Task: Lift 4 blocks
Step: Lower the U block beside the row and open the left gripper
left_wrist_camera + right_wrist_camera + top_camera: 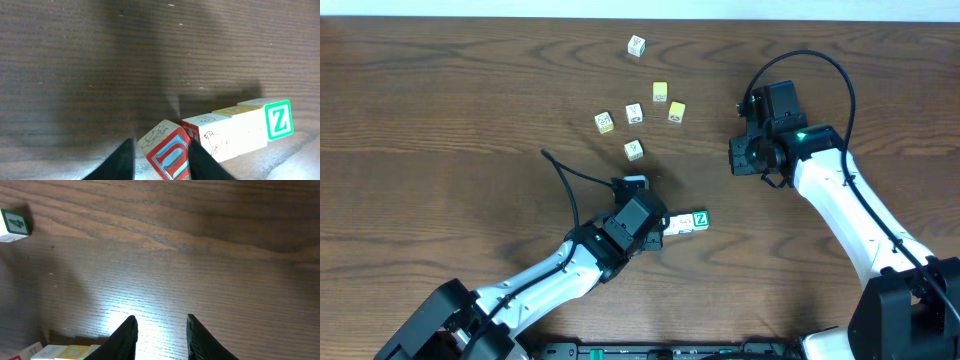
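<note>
Writing shows on the row of four blocks (pixel 225 135) on the table (pixel 440 120): a white Z on the green end block (pixel 277 120) and what looks like a U on the tilted red block (pixel 167 156), which the left gripper (pixel 161 150) is over. Six loose cubes (pixel 634 113) lie apart farther up, and the right gripper (pixel 159 335) hangs spread with nothing in it, a cube (pixel 15 224) marked with a green 4 off to one side. Marks on the middle blocks are faint, and the red block's bottom is cut off.
</note>
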Controlling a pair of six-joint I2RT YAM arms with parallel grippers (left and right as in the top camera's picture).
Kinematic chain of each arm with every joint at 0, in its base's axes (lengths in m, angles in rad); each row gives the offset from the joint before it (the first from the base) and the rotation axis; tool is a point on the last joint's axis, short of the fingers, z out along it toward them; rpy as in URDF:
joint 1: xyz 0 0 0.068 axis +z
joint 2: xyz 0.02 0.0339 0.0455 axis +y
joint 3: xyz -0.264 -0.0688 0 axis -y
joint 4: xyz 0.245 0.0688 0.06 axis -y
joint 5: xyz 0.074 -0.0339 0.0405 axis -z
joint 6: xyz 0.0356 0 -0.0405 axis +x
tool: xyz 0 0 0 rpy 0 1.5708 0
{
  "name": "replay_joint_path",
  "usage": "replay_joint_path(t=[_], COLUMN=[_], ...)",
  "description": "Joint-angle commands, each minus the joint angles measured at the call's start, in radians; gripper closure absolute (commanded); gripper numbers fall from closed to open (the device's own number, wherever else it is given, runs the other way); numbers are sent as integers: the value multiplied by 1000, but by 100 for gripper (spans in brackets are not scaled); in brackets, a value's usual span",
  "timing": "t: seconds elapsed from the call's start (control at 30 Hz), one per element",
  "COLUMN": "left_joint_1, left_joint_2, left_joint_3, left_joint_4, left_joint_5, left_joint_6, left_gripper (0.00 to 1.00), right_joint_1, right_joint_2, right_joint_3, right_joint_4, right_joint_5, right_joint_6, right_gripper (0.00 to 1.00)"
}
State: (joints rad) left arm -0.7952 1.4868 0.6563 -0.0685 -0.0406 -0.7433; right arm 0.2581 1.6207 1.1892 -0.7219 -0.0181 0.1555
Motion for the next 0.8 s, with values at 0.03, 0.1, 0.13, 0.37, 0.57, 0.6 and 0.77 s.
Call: replay_joint_path(t=[0.03,0.1,0.13,0.37,0.57,0.6,0.77], left_joint_1=[-5,-2,0,31,95,97,92], left_joint_2=[10,9,9,-2,-52,-58,-58], left_joint_3=[27,27,27,28,30,30,30], left_joint_4=[4,3,4,26,-31,-64,-172], left_joint_5=[-28,-51,-55,-64,-82,-84,-63], left_joint_6=[-21,-21,-21,6,51,51,51], left_gripper=[75,75,75,90,90,91,92], right_joint_1=[5,5,5,5,5,5,5], right_joint_2=[3,3,3,3,3,3,3], right_joint_3=[-8,-8,-8,-8,-8,-8,-8], right_joint_4=[0,0,0,0,-3,-3,-2], right_joint_5=[14,14,14,15,18,18,18], right_joint_6=[-15,-15,-15,-15,-16,-16,-15], right_gripper=[70,70,70,70,70,70,70])
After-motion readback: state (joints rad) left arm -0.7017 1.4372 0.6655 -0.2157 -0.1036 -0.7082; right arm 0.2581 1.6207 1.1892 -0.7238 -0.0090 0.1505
